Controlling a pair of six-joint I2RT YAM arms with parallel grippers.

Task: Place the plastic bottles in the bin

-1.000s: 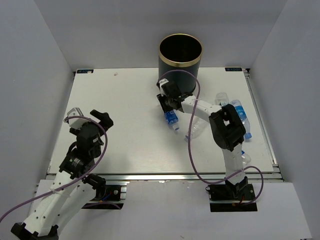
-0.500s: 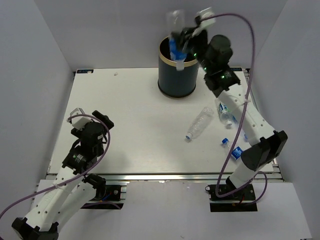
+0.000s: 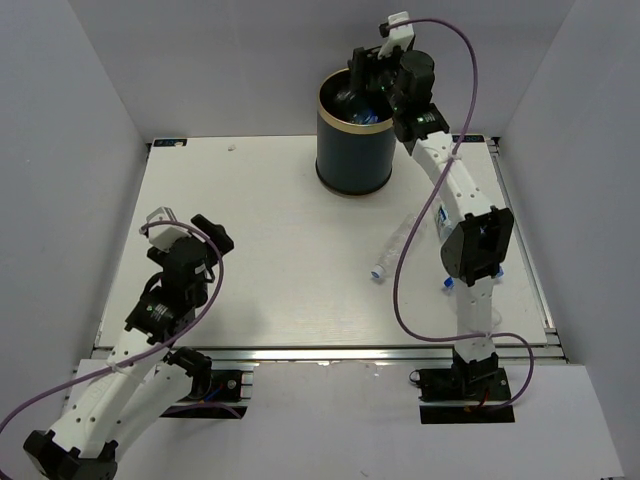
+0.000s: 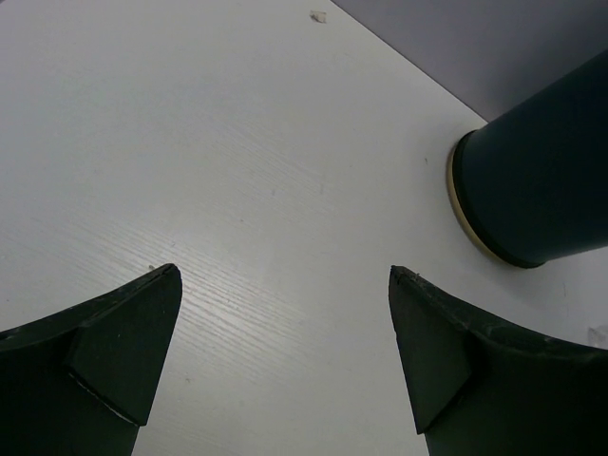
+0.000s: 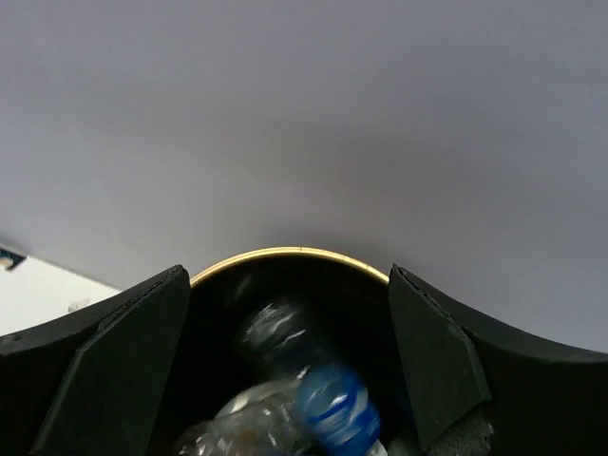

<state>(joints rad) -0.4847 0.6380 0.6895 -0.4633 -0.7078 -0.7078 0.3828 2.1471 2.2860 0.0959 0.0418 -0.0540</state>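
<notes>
The bin (image 3: 355, 150), dark navy with a gold rim, stands at the back of the table. My right gripper (image 3: 366, 84) hangs open over its mouth. In the right wrist view that gripper (image 5: 285, 274) frames the bin's rim (image 5: 285, 253), and a blurred clear bottle with a blue label (image 5: 328, 404) lies loose inside, apart from both fingers. A clear plastic bottle (image 3: 397, 247) lies on the table to the right of centre. A second bottle (image 3: 441, 215) shows partly behind the right arm. My left gripper (image 3: 190, 232) is open and empty at the near left; its wrist view shows the bin (image 4: 541, 180) ahead to the right.
White walls close in the table on the left, back and right. A small blue piece (image 3: 447, 284) lies beside the right arm's lower link. A metal rail (image 3: 330, 352) runs along the near edge.
My right gripper carried a blue-labelled bottle from the table up over the bin and opened; the bottle is now loose inside the bin. The left arm shifted only slightly.
</notes>
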